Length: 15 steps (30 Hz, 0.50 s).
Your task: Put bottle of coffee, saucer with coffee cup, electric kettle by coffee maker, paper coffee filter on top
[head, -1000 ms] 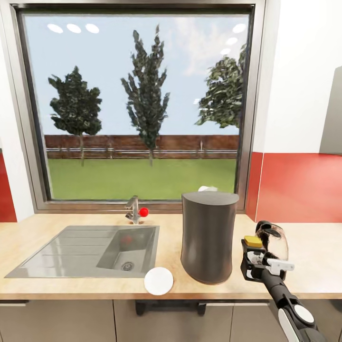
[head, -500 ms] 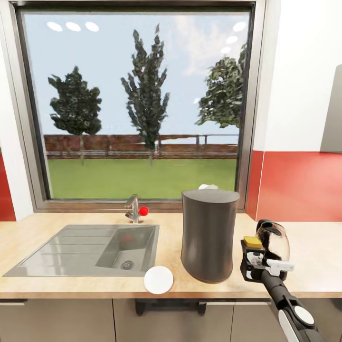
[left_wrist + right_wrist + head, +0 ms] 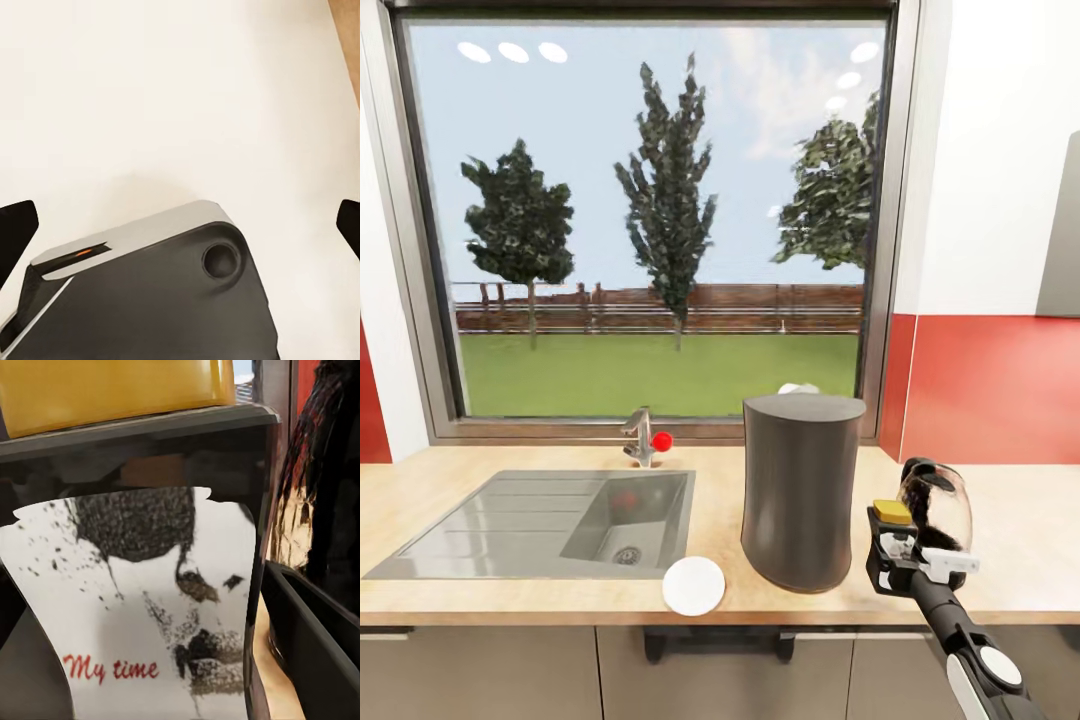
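Currently the right gripper (image 3: 905, 560) is sitting at the front edge of the kitchen countertop (image 3: 450, 590), clamped around the bottle of coffee (image 3: 895, 540). Yellow lid is showing just above the black fingers; the right wrist view is looking straight at the white label (image 3: 142, 607) with red "My time" text and the yellow lid (image 3: 112, 390) above it. Can't tell whether the jar's base is touching the wood or hanging just off it.

The electric kettle (image 3: 937, 505) is standing right behind and beside the held jar, glass body and black loop handle showing. In the right wrist view it is appearing as dark glass at the side of the label.

The coffee maker (image 3: 800, 490) is standing upright on the countertop, between the sink (image 3: 540, 525) and the jar, near but apart from the gripper. Something small and white (image 3: 797, 389) is peeking over its top rim from behind; too hidden to identify.

The saucer (image 3: 694, 586) is lying flat at the counter's front edge, just beside the coffee maker's base and by the sink's front corner. Nothing is resting on it.

The left gripper (image 3: 180, 225) is pointing at a pale floor and a dark grey part of the robot; its fingertips (image 3: 15, 232) are showing at opposite edges of the left wrist view, spread wide, holding nothing.
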### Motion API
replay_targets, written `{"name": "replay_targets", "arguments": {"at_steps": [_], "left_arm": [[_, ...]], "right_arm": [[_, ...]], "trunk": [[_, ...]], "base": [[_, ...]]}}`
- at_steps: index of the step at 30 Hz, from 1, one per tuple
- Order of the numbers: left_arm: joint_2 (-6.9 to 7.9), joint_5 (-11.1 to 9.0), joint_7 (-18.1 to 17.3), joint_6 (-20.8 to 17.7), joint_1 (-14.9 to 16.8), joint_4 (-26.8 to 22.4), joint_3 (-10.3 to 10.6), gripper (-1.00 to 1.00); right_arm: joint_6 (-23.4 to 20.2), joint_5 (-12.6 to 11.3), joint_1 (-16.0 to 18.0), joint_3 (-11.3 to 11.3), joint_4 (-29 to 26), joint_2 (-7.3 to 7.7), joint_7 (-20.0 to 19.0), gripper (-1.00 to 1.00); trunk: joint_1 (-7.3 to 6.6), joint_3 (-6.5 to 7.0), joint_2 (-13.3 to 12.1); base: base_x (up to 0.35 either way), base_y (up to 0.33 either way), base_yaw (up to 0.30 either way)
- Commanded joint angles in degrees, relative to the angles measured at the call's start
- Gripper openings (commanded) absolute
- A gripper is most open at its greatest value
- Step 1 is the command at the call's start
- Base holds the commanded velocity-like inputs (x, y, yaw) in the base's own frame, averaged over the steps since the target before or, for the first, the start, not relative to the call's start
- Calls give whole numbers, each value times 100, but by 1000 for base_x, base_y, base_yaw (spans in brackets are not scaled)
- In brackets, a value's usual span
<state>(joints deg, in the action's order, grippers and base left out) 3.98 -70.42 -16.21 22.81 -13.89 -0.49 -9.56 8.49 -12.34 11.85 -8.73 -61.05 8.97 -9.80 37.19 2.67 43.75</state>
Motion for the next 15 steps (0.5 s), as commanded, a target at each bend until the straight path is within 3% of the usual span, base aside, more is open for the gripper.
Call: {"name": "replay_targets", "arguments": {"at_steps": [1,15], "left_arm": [[-2,-7,-41,-5,-4,-3,-45,100],[-20,2,-41,4,-4,-9,-38,100]], "right_arm": [[11,-63,1,-7,5,-1,-48,-100],[43,-67,10,-6,6,-7,-48,-100]], "trunk": [[24,-18,42],[331,-269,604]], "base": [[0,0,0],[0,0,0]]}}
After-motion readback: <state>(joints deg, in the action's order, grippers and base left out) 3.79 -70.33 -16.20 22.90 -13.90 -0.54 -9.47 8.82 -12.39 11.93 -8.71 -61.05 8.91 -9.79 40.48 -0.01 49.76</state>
